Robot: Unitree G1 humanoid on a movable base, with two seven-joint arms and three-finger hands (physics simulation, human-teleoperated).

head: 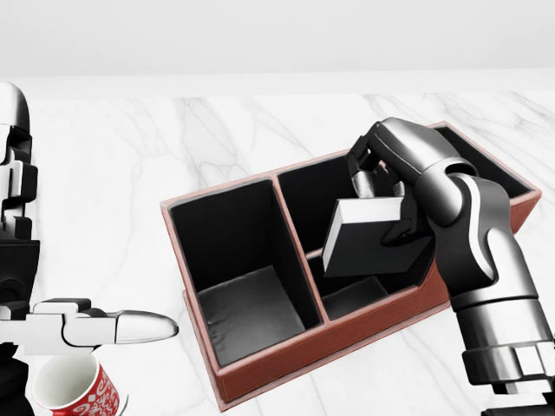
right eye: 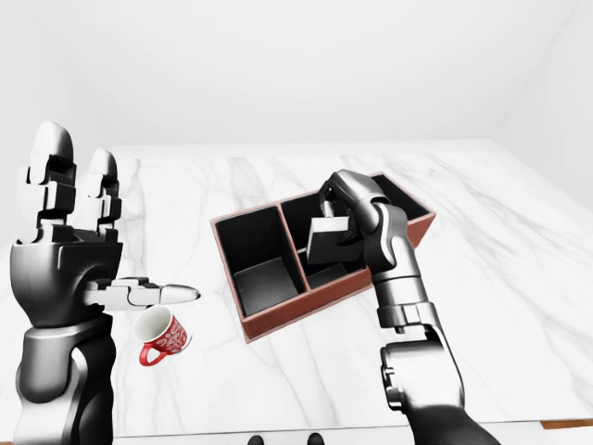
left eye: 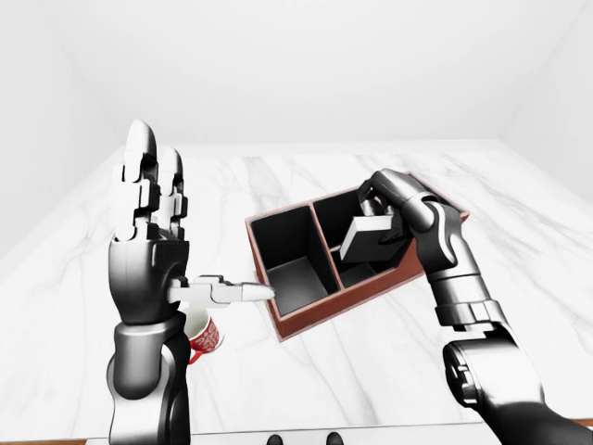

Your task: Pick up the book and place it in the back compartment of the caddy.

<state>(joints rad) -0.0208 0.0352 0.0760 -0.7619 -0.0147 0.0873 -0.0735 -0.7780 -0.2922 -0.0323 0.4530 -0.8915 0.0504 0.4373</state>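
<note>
A red-brown caddy point(head: 286, 355) with black compartments lies on the white marble table point(head: 130, 173). A wide compartment is at its left in the head view, and smaller ones are at its right. My right hand point(head: 383, 208) is shut on the grey book point(head: 373, 243). It holds the book tilted over the caddy's right half, with the lower edge dipping below the rim. Which of the small compartments it sits over is hard to tell. My left hand point(left eye: 185, 222) is raised at the left, open and flat with the thumb pointing right, well clear of the caddy.
A red and white mug point(right eye: 162, 336) stands on the table under my left hand, left of the caddy. A white wall rises along the table's far edge. The table's near edge shows at the bottom of the eye views.
</note>
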